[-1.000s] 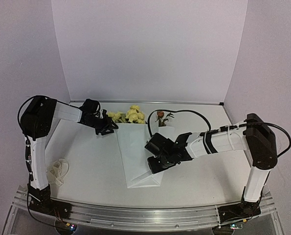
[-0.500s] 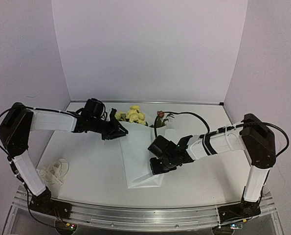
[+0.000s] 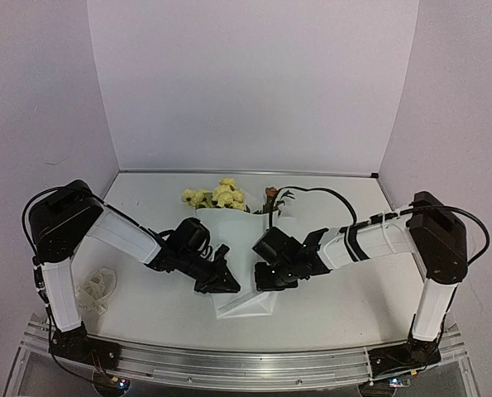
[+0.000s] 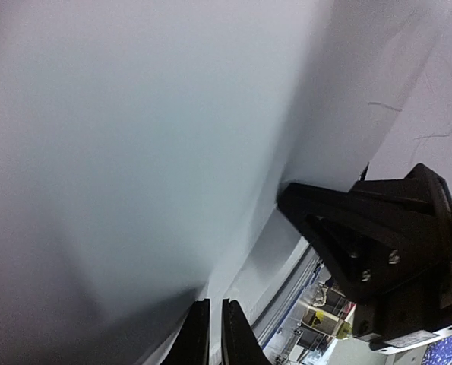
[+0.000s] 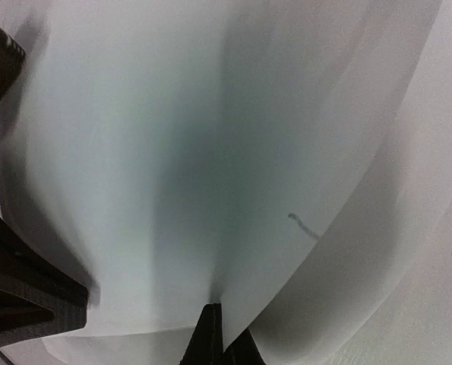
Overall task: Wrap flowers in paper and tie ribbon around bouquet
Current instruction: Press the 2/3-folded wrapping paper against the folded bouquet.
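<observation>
Since a second ago, the left gripper has been brought from the far left corner of the paper down to its near left edge, where its jaws are now narrowed to a slit on the sheet. The right gripper is kept pinched shut on a fold at the paper's near right side. The flowers are seen poking out past the paper's far edge, the ribbon is heaped loosely well to the paper's left, and everything is laid on a white table enclosed by plain pale lilac walls.
</observation>
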